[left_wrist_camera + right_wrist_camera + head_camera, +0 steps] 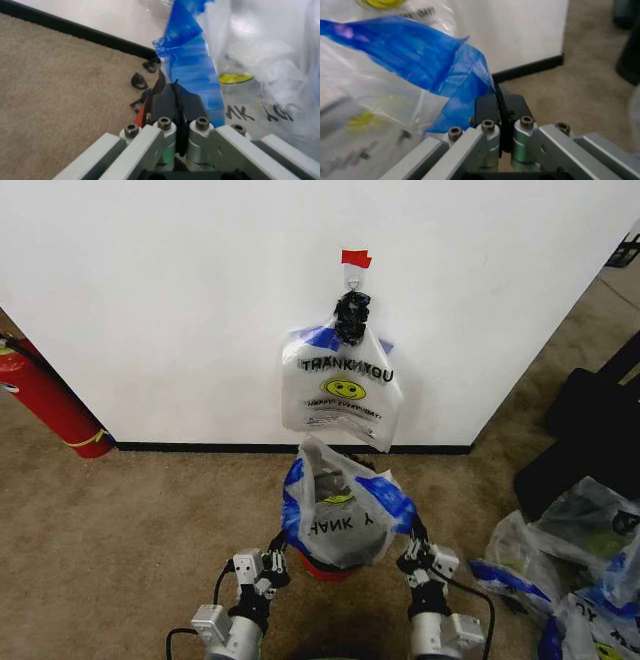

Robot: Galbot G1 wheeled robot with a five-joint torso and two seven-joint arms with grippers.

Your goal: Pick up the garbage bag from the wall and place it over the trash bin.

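A see-through garbage bag [340, 505] with blue sides and "THANK Y" lettering is spread over the trash bin, whose red lower body [325, 569] peeks out beneath it. My left gripper [277, 552] is shut on the bag's blue edge [187, 63] on one side. My right gripper [413, 552] is shut on the blue edge [435, 60] on the other side. In the wrist views the left gripper [175, 92] and the right gripper [497, 101] each pinch the plastic. A second bag of the same kind [340, 385] with a yellow smiley hangs from the hook [352, 277] on the white wall [150, 300].
A red tape strip [355, 257] marks the wall above the hook. A red fire extinguisher [50, 405] leans at the far left. A black fabric bag [590, 420] and several lumpy clear bags [570, 560] lie on the carpet at the right.
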